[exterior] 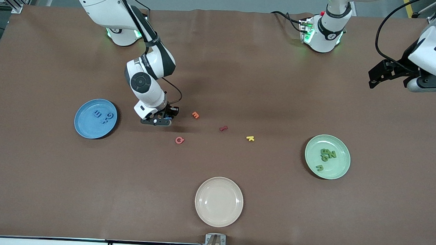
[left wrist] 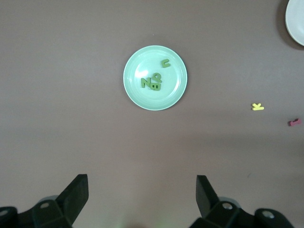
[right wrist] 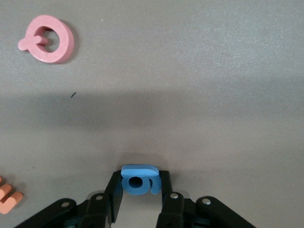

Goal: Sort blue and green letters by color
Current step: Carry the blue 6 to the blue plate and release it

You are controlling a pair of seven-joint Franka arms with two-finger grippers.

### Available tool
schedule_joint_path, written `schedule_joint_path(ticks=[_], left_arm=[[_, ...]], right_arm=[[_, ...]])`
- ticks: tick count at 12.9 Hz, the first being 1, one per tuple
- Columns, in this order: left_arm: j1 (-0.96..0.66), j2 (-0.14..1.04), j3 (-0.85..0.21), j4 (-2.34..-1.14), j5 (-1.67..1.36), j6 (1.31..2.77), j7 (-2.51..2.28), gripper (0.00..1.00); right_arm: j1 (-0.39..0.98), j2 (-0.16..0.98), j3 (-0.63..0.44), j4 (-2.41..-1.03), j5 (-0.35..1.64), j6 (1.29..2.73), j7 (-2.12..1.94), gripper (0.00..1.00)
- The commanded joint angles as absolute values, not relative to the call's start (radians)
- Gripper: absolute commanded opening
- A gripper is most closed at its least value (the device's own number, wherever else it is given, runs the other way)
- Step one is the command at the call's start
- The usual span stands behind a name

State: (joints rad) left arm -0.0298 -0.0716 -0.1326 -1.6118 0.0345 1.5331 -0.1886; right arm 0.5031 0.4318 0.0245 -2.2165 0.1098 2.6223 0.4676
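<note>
**Q:** Right gripper (right wrist: 139, 186), what have you got there?

**A:** You have it low at the tabletop (exterior: 241, 83), between the blue plate (exterior: 81, 125) and the orange letter (exterior: 195, 115). Its fingers (right wrist: 114, 192) are pinched on a blue letter (right wrist: 137, 179), which shows between the pads in the right wrist view. In that view the letter sits at table level; whether it has lifted clear, you cannot tell.

**Q:** And your left gripper (left wrist: 142, 194)?

**A:** Spread wide, holding nothing. That arm waits, raised over the left arm's end of the table.

**Q:** Where do the sorted letters lie?

**A:** 3 blue letters (exterior: 103, 116) lie in the blue plate at the right arm's end. 4 green letters (exterior: 326, 156) lie in the green plate (exterior: 343, 168) toward the left arm's end: 3 bunched together, 1, a u (exterior: 319, 167), apart and nearer the front camera.

**Q:** Anything else on the table?

**A:** A pink letter (exterior: 179, 140) lies near the right gripper, nearer the front camera than it. A dark red letter (exterior: 223, 128) and a yellow K (exterior: 250, 138) lie between the 2 coloured plates. A cream plate (exterior: 232, 215) sits nearest the front camera with nothing in it.
</note>
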Motion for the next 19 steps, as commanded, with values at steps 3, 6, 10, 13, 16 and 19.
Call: schedule_joint_path(ticks=[3,6,10,13,16,19], left_arm=[[-0.023,-0.101,-0.135,-1.618,0.021,1.514,-0.172,1.0],[-0.021,-0.101,-0.129,-1.621,0.02,1.506,-0.172,1.0],[-0.021,-0.107,-0.127,-1.623,0.02,1.486,-0.17,1.0],[-0.017,-0.113,-0.126,-1.626,0.02,1.476,-0.17,1.0],[-0.015,-0.114,-0.124,-1.623,0.02,1.473,-0.17,1.0],[-0.005,-0.112,-0.127,-1.618,0.018,1.474,-0.17,1.0]], right_arm=[[0.419,0.365,-0.005,-2.209,0.115,2.505,0.352,0.12],[0.272,0.292,-0.006,-2.214,0.114,2.396,0.114,0.12],[0.088,0.279,-0.006,-2.212,0.086,2.391,-0.158,0.12],[-0.023,0.287,-0.006,-2.209,0.014,2.402,-0.236,0.13],[-0.089,0.304,-0.006,-2.207,-0.043,2.44,-0.256,0.13],[-0.123,0.351,-0.005,-2.195,-0.058,2.494,-0.268,0.14]])
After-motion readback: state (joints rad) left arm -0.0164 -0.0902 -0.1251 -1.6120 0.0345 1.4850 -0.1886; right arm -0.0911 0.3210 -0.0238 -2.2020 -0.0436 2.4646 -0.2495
